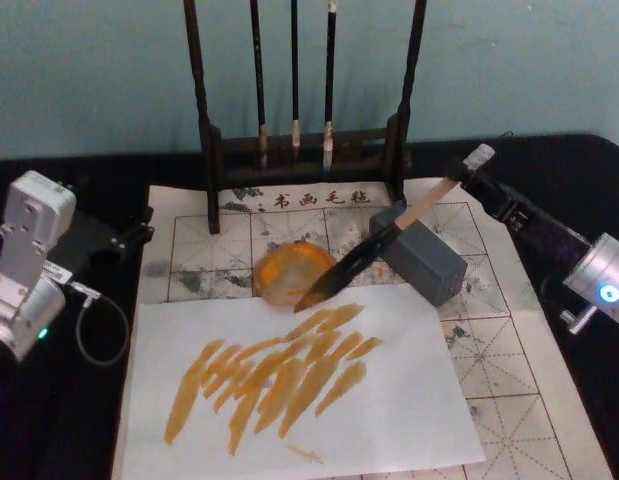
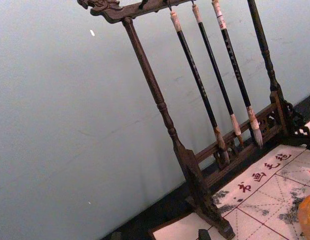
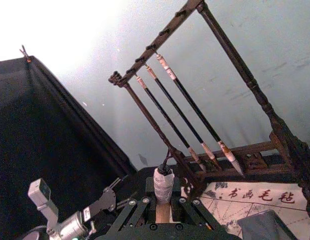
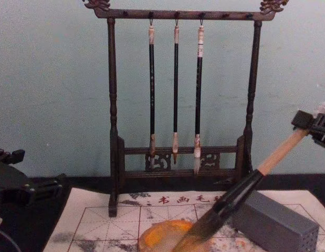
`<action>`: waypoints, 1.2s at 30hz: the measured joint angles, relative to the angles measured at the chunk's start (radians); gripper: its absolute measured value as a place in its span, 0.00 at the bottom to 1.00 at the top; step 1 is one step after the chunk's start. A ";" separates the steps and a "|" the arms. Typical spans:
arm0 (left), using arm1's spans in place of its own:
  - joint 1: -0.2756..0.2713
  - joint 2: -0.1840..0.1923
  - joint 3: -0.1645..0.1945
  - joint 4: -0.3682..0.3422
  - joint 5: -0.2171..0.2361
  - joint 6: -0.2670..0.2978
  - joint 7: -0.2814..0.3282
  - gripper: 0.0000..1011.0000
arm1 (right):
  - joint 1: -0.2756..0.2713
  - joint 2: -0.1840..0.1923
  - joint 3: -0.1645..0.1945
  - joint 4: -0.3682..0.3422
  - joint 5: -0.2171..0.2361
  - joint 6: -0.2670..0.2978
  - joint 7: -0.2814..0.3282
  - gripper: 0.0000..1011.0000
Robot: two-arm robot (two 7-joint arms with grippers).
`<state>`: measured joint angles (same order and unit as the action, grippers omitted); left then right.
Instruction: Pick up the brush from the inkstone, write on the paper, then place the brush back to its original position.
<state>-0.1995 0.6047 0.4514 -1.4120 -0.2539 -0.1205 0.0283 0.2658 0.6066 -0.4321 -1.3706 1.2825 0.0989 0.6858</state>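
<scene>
My right gripper is at the back right, shut on the upper handle of the brush just below its whitish end cap. The brush slants down to the left. Its dark tip lies at the near edge of the round orange inkstone, close to the white sheet. In the chest view the brush runs from the gripper down to the inkstone. The red-gridded paper covers the middle of the table. On it lies a plain white sheet with several orange strokes. My left gripper is parked at the left, off the paper.
A dark wooden brush rack with three thin hanging brushes stands behind the inkstone. A grey block lies right of the inkstone, under the brush handle. A black cloth covers the table around the paper.
</scene>
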 joint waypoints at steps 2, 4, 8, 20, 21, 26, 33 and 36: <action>0.000 0.000 0.000 0.000 0.000 0.000 0.000 0.99 | 0.006 -0.013 -0.005 0.007 0.002 0.000 -0.012 0.17; 0.000 0.000 0.000 0.000 0.000 0.000 0.000 0.99 | 0.011 -0.026 -0.008 0.011 0.005 -0.001 -0.029 0.18; 0.000 0.000 0.000 0.000 0.000 0.000 0.000 0.99 | 0.012 -0.046 -0.011 0.013 0.010 -0.007 -0.064 0.18; 0.000 0.000 0.000 0.000 0.000 0.000 0.000 0.99 | 0.009 -0.135 -0.005 0.044 -0.012 -0.069 -0.179 0.18; 0.000 0.000 0.000 0.000 0.000 0.000 0.000 0.99 | 0.009 -0.140 -0.004 0.048 -0.013 -0.070 -0.181 0.17; 0.000 0.000 0.000 0.000 0.000 0.000 0.000 0.99 | 0.014 -0.163 0.000 0.076 -0.018 -0.069 -0.188 0.18; 0.000 0.000 0.000 0.000 0.000 0.000 0.000 0.99 | 0.021 -0.181 0.008 0.109 -0.017 -0.057 -0.187 0.18; 0.000 0.000 0.000 0.000 0.000 0.000 0.000 0.99 | 0.025 -0.188 0.010 0.124 -0.015 -0.053 -0.185 0.18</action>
<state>-0.1995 0.6047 0.4514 -1.4120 -0.2539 -0.1205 0.0283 0.2908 0.4184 -0.4217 -1.2468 1.2671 0.0456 0.5006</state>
